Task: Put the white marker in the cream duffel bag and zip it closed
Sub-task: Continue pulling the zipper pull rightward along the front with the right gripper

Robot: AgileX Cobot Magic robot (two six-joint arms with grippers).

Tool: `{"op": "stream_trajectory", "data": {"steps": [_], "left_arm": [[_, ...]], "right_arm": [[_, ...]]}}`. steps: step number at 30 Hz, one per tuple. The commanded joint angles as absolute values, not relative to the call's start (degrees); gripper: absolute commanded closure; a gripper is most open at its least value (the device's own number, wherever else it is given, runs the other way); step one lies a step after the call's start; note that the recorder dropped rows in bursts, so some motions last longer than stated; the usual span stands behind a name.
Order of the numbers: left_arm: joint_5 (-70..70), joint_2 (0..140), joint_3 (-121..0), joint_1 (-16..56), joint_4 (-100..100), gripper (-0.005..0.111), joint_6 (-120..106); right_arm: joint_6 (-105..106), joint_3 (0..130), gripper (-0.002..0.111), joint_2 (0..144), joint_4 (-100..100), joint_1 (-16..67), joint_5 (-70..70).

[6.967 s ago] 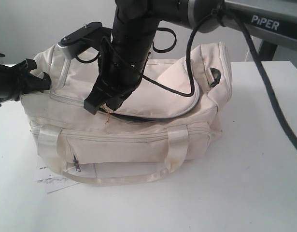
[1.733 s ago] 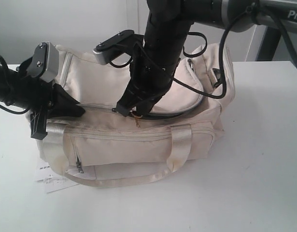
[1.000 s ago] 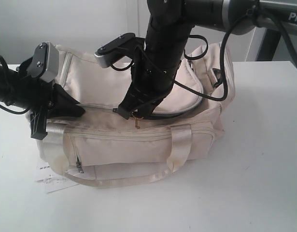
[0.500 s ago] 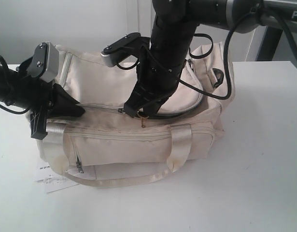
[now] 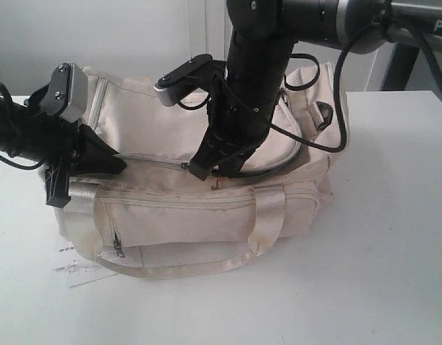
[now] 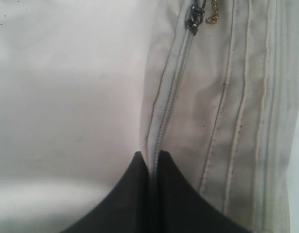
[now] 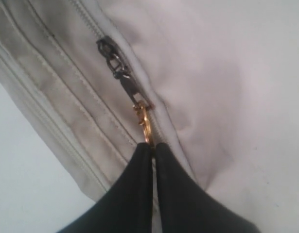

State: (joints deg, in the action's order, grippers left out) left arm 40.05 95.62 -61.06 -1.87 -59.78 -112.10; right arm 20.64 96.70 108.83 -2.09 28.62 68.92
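Cream duffel bag (image 5: 206, 215): sits on the white table (image 5: 382, 280); long side faces the exterior camera; both arms are on its top
White marker: not seen in any view; cannot tell where it lies
Top zipper (image 6: 172, 99): teeth meshed from the left claw up to the slider (image 7: 109, 54); on the far side of the slider, in the exterior view, a dark curved gap (image 5: 274, 166) shows under the lid flap, so that stretch is not closed
Left claw (image 6: 149, 156): fingers all but together; tips nip the zipper seam of the bag near its left end
Right claw (image 7: 152, 147): fingers pressed tight on the gold clasp (image 7: 144, 119); the clasp hangs from the slider by a dark link; tips sit at the front edge of the lid, near the middle of the bag
In the way: right arm (image 5: 242, 93) stands over the middle of the bag and hides part of the lid; its black cable (image 5: 336, 75) loops down across the lid's right side; left arm (image 5: 26, 133) covers the bag's upper left corner
Front of bag: satin strap handle (image 5: 267, 215) lies over the front pocket; small pocket zipper pull (image 5: 118, 246) hangs at the left
Right end: black ring (image 5: 322, 111) near the top edge
Around: paper tag (image 5: 73, 267) sticks out on the table, touching the bag's front left corner
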Motion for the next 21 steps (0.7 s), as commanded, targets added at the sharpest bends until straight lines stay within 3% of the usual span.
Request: {"op": "stream_trajectory", "data": {"steps": [1, 21], "left_arm": [[40.5, 95.4, -60.5, -1.5, -59.9, 0.107, -115.3], [40.5, 95.4, -60.5, -1.5, -60.1, 0.107, -115.2]], "right_arm": [[20.8, 95.9, 0.108, 108.1, 0.0, 28.0, 70.0], [20.8, 95.9, 0.108, 107.4, 0.0, 24.7, 70.0]]}}
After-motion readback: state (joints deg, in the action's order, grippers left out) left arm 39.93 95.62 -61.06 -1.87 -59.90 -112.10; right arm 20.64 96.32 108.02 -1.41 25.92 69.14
